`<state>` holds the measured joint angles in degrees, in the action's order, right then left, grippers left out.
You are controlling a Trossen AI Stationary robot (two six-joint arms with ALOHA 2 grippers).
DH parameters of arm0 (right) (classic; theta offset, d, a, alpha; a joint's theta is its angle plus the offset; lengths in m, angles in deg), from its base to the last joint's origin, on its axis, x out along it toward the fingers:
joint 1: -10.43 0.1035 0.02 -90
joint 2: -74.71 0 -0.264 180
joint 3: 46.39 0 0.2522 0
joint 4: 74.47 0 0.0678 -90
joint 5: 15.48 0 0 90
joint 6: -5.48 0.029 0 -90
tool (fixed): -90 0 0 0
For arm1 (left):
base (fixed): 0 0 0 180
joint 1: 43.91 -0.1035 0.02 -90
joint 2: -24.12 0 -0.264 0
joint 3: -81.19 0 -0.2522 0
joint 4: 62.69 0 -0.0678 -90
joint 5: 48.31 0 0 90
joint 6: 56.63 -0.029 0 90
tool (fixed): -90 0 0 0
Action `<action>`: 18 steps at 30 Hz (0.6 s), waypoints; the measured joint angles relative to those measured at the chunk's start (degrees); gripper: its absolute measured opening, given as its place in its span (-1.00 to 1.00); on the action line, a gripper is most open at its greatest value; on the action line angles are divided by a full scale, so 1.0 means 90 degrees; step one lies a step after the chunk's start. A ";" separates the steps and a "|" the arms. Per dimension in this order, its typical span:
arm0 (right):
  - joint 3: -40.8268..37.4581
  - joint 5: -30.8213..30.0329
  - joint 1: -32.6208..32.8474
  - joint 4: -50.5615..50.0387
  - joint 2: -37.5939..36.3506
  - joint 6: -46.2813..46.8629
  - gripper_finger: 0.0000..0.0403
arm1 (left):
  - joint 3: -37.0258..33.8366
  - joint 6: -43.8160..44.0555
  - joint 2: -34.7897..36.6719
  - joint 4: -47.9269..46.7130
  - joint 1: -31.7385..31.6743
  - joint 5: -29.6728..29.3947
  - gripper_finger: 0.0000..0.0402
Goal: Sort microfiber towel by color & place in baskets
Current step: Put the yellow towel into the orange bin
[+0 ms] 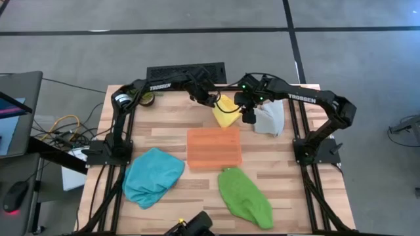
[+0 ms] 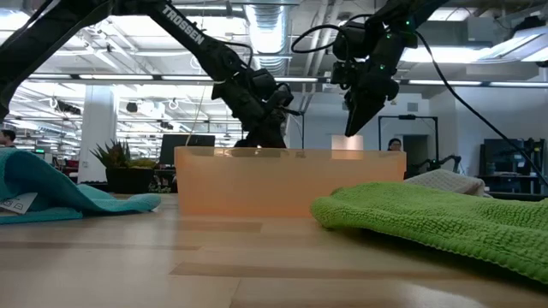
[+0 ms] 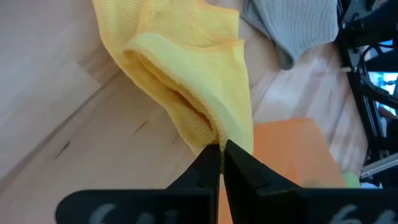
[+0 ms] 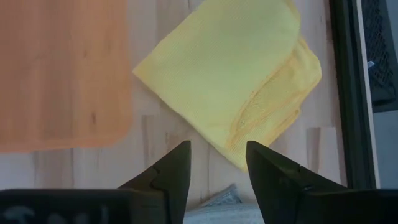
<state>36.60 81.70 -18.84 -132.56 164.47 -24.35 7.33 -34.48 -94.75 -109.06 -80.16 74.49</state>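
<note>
A yellow towel (image 1: 226, 113) lies folded on the wooden table beyond the orange tray (image 1: 214, 147). My left gripper (image 1: 213, 101) is shut on the towel's edge at its far-left side. My right gripper (image 1: 249, 118) hangs open above the table between the yellow towel (image 4: 236, 81) and a grey towel (image 1: 269, 118), touching neither. A teal towel (image 1: 152, 176) lies crumpled at the near left, and a green towel (image 1: 244, 195) lies on the table in front of the tray. My left gripper pinches a folded edge of the yellow towel (image 3: 214, 134) between its two fingertips; several layers show at the fold. The fingers slant down at it from the table's far left. The held edge is raised a little, and the rest of the towel (image 4: 205, 74) lies on the table.
A small roll of tape lies at the far left corner. A black unit (image 1: 187, 71) sits along the far edge. Bare wood shows between the tray and the teal towel. Cables and a monitor lie off the table's left side.
</note>
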 joint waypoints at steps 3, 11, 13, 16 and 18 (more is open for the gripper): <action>-0.0008 -0.0004 0.0036 -0.0053 -0.0042 0.0173 -0.14 | 0.0005 0.0002 0.0075 0.0018 -0.0030 0.0097 -1.00; -0.0002 -0.0003 0.0088 -0.0036 -0.0109 0.0339 -0.15 | 0.0010 -0.0049 0.0231 0.0014 -0.0032 0.0169 -1.00; -0.0002 -0.0001 0.0088 -0.0042 -0.0109 0.0385 -0.14 | 0.0010 -0.0051 0.0263 0.0048 -0.0032 0.0173 -1.00; -0.0002 -0.0003 0.0071 -0.0048 -0.0109 0.0440 -0.15 | 0.0010 -0.0039 0.0260 0.0027 -0.0040 0.0141 -1.00; -0.0002 -0.0001 0.0072 -0.0036 -0.0109 0.0433 -0.15 | 0.0010 -0.0024 0.0260 0.0038 -0.0039 0.0091 -1.00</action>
<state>36.58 81.70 -18.19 -132.88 163.49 -20.46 7.41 -34.70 -92.41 -108.73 -80.51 75.31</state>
